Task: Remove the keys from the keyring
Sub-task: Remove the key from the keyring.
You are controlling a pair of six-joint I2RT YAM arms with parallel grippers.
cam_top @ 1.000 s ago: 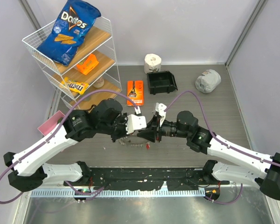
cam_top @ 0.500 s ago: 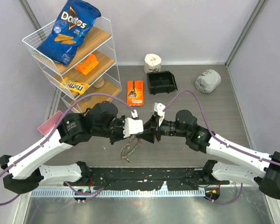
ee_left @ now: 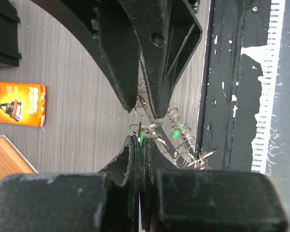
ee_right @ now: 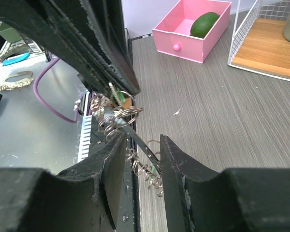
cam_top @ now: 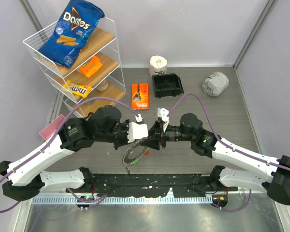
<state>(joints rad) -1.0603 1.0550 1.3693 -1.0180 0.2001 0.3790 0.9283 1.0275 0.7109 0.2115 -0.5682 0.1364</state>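
Observation:
The keyring (cam_top: 132, 155) hangs as a frilly silver loop just above the table's near edge, below both grippers. My left gripper (cam_top: 140, 139) is shut on one end of the keyring, and the rest of the bunch (ee_left: 183, 147) dangles from that grip. My right gripper (cam_top: 152, 139) faces it tip to tip and stands open. The ring's flat band (ee_right: 144, 145) runs slantwise through the gap between the right fingers (ee_right: 111, 164). A small red piece (cam_top: 147, 153) shows on the loop.
A wire shelf (cam_top: 87, 53) with a Doritos bag (cam_top: 71, 30) stands at the back left. An orange razor pack (cam_top: 140, 95), a black bin (cam_top: 167, 85), a paper roll (cam_top: 158, 64) and a grey bundle (cam_top: 215, 83) lie further back. A pink drawer (ee_right: 193, 29) sits left.
The keyring was already held up a second ago; it still hangs from my left gripper. My right jaws have opened wider and no longer pinch it.

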